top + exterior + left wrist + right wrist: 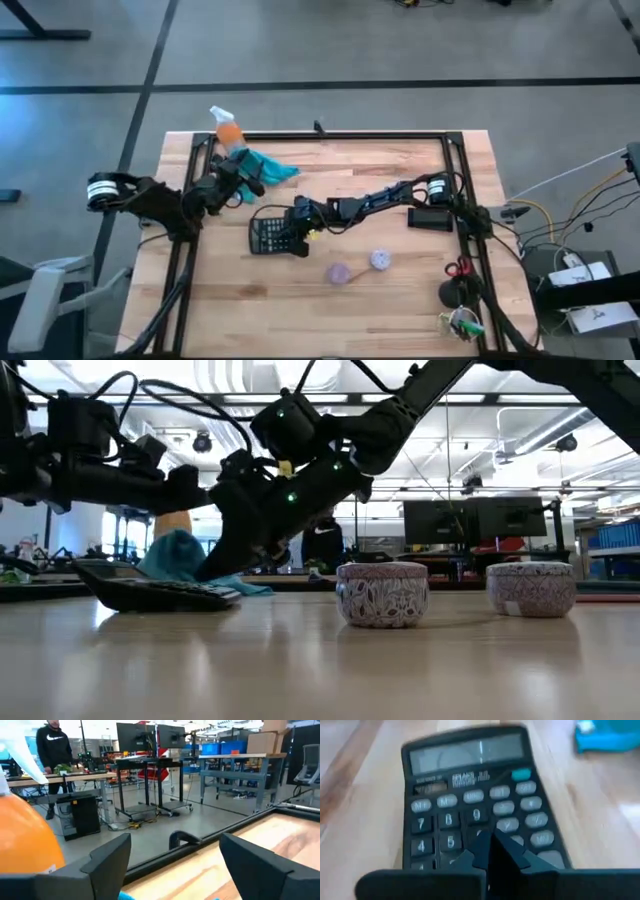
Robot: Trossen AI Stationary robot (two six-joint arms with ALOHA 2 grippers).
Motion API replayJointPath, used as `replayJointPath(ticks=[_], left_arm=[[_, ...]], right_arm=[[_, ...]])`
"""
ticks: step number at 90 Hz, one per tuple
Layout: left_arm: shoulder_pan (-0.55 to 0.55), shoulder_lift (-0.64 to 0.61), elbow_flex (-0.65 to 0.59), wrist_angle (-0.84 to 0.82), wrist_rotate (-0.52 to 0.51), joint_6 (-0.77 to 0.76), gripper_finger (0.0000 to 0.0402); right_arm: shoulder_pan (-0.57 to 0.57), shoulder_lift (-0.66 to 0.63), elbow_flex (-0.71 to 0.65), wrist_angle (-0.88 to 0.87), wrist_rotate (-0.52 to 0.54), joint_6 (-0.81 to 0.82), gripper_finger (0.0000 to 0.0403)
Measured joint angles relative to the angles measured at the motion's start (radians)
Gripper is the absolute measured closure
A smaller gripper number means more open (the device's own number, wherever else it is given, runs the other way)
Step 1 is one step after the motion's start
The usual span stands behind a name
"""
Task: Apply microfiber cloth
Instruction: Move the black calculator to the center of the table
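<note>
The teal-blue microfiber cloth (270, 167) lies bunched on the wooden table at the far left, next to an orange spray bottle (228, 130). My left gripper (238, 180) stands open at the cloth's left edge. Slivers of teal (125, 895) show low between its fingers. A black calculator (268, 235) lies flat near the table's middle. My right gripper (298, 235), fingers shut, reaches in from the right onto the calculator's right end. The cloth (605, 737) lies beyond the calculator. My left gripper stands over the cloth with its fingers wide apart; whether they touch it, I cannot tell. My right gripper sets its shut fingertips (492, 842) down on the calculator's keypad (507, 825), at the end away from the display. It slants down from the table's right. The calculator lies on the table.
Two small patterned tins (338, 272) (380, 260) stand near the front middle. A black flat device (432, 218) lies at the right, and scissors (455, 268) and small items at the front right corner. A black frame rail (330, 135) runs along the table's edges.
</note>
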Motion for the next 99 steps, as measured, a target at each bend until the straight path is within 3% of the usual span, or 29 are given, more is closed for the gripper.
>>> replayJointPath(ticks=[10, 25, 40, 53, 61, 71, 99], left_arm=[[0.000, 0.002, 0.001, -0.004, 0.000, 0.011, 0.0106], [0.000, 0.003, 0.001, -0.014, -0.004, 0.053, 0.0108], [0.000, 0.005, 0.001, -0.020, -0.008, 0.056, 0.0114], [0.000, 0.005, 0.001, -0.033, -0.021, 0.071, 0.0125], [0.000, 0.005, 0.001, -0.037, -0.080, 0.086, 0.0134], [0.001, 0.008, 0.002, -0.051, -0.143, 0.087, 0.0146], [0.001, 0.011, 0.010, -0.056, -0.143, 0.104, 0.0183]], right_arm=[[-0.003, -0.013, 0.000, -0.078, 0.034, 0.011, 0.0403], [-0.002, -0.088, 0.001, -0.324, 0.178, 0.015, 0.0403], [-0.001, -0.141, -0.003, -0.528, 0.206, 0.057, 0.0403], [0.011, -0.144, -0.004, -0.320, 0.204, 0.027, 0.0403], [0.010, -0.114, 0.001, -0.088, 0.152, -0.006, 0.0403], [0.004, -0.058, -0.003, 0.082, 0.108, -0.023, 0.0403], [0.004, 0.017, -0.006, 0.201, 0.095, 0.037, 0.0403]])
